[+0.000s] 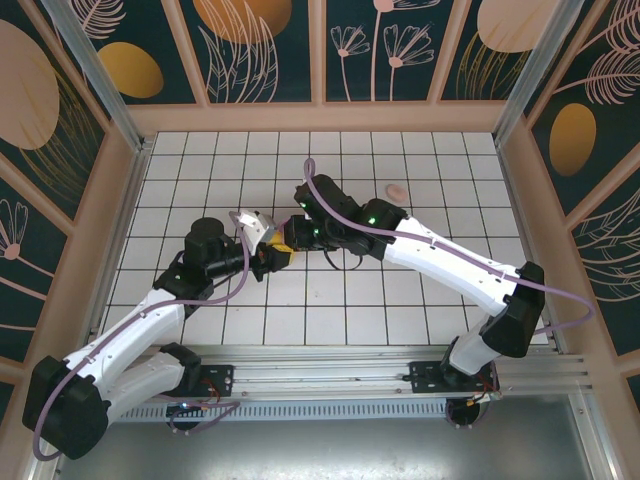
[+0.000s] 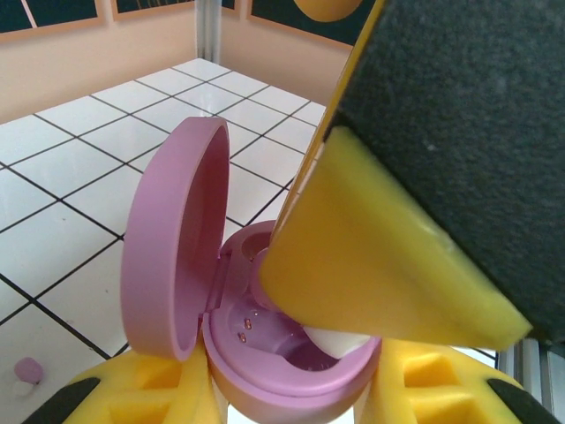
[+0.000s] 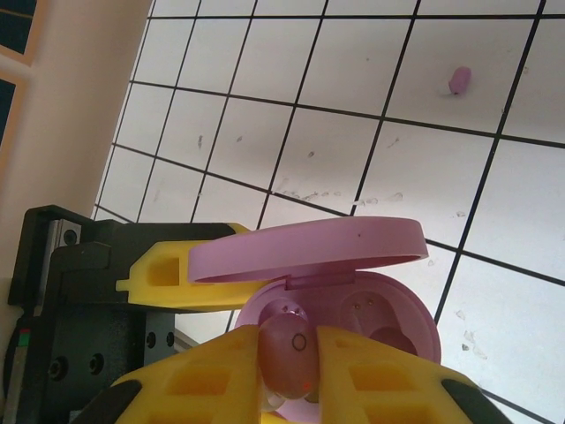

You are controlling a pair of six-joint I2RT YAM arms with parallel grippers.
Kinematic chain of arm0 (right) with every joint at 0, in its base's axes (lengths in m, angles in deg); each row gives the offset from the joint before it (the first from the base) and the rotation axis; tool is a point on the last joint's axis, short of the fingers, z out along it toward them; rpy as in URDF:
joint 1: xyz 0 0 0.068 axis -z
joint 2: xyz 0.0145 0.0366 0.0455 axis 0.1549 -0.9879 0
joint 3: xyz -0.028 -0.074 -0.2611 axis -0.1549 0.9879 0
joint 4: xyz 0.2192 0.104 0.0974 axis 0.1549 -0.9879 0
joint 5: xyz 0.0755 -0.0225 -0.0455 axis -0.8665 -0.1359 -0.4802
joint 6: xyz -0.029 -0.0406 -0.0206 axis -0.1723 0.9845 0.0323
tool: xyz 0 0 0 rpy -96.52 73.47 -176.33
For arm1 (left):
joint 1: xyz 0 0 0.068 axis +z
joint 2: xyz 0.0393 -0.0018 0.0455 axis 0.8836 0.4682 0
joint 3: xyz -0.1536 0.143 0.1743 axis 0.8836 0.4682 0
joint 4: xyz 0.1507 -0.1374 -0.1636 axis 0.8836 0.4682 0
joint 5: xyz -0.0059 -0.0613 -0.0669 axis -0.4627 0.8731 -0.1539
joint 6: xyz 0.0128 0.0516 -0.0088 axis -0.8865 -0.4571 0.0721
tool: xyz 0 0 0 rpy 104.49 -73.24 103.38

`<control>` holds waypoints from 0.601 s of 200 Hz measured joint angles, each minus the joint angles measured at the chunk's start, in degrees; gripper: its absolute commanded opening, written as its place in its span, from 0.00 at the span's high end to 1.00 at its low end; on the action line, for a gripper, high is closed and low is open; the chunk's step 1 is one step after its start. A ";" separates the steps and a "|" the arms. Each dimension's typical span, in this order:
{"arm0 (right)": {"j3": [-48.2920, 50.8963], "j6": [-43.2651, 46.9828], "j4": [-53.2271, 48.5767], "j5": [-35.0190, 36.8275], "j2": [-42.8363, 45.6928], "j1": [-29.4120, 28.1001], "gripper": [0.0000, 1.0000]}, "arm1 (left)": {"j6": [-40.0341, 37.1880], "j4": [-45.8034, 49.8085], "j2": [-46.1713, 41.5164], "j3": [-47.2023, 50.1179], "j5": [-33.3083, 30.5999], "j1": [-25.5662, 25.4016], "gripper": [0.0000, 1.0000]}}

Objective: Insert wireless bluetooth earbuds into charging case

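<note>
Angling inward, left pincer clamping case, right pincer pinching earbud

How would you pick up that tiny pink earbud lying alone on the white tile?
Probably from straight above: the earbud lies on open tile with nothing beside it. Pinch its two long sides, across the narrow middle, since it is a small rounded oval that could slip if squeezed end to end.

I hold the charging case in my left gripper mid-table, its lid raised. My right gripper grips an earbud just over the case's wells. A second earbud lies on the tiles nearby, and an oval lump sits far right.
</note>
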 measured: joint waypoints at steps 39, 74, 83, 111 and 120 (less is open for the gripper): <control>0.00 0.02 0.04 0.00 -0.44 0.00 0.76 | 0.00 0.07 0.35 0.00 -0.02 0.00 1.00; 0.02 0.02 0.11 0.00 -0.57 0.00 0.75 | 0.00 0.24 0.37 0.00 -0.04 0.00 1.00; 0.00 0.02 0.15 0.00 -0.57 0.00 0.75 | 0.00 0.24 0.37 0.00 -0.04 0.00 1.00; 0.00 -0.15 0.37 -0.04 -0.57 0.00 0.71 | 0.00 0.24 0.37 0.00 -0.04 0.00 1.00; 0.00 -0.17 0.52 -0.04 -0.57 0.00 0.71 | 0.00 0.22 0.37 0.00 -0.04 0.00 1.00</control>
